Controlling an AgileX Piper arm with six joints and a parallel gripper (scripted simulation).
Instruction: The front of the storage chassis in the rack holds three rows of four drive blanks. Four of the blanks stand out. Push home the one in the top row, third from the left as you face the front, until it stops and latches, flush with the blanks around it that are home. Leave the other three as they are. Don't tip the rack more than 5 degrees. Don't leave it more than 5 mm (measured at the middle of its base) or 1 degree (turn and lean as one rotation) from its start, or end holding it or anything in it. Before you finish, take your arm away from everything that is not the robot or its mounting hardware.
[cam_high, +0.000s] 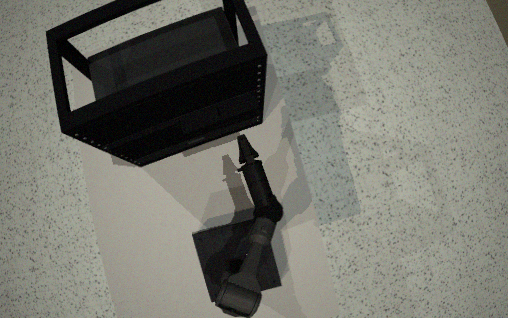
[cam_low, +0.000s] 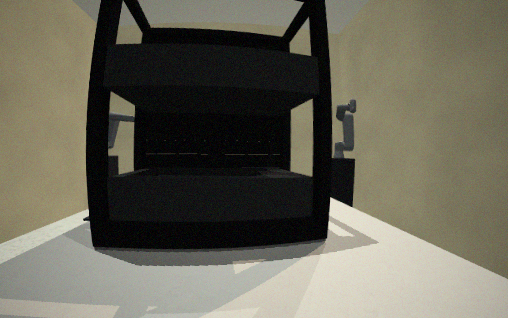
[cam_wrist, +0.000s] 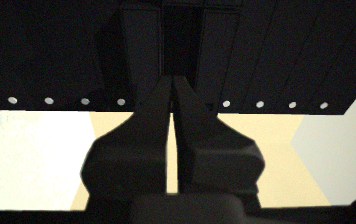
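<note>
While the arm (cam_high: 260, 200) reached up from its dark base plate (cam_high: 202, 240) in the lower middle of the top view, the gripper (cam_high: 243, 141) pointed its tip at the front face of the rack (cam_high: 55, 75), just beside the rack's right end and apart from it by a thin strip of floor. And the jaws were pressed together, tips meeting, with nothing between them! In the wrist view the two fingers rose from the bottom centre and came to a point in the middle of the frame, a narrow pale slit showing between them lower down.

Right above that tip, at the top centre of the wrist view, two drive blanks stood out from the chassis front, one (cam_wrist: 140, 45) left of the fingertips and one (cam_wrist: 217, 45) right of them, with a darker recessed slot between. Which of these was the target blank could not be told from the pictures. A row of small white dots ran across the dark rail on both sides of the fingers.

In the exterior view the rack filled the centre, its chassis (cam_low: 212, 140) a dark block between the shelves.
</note>
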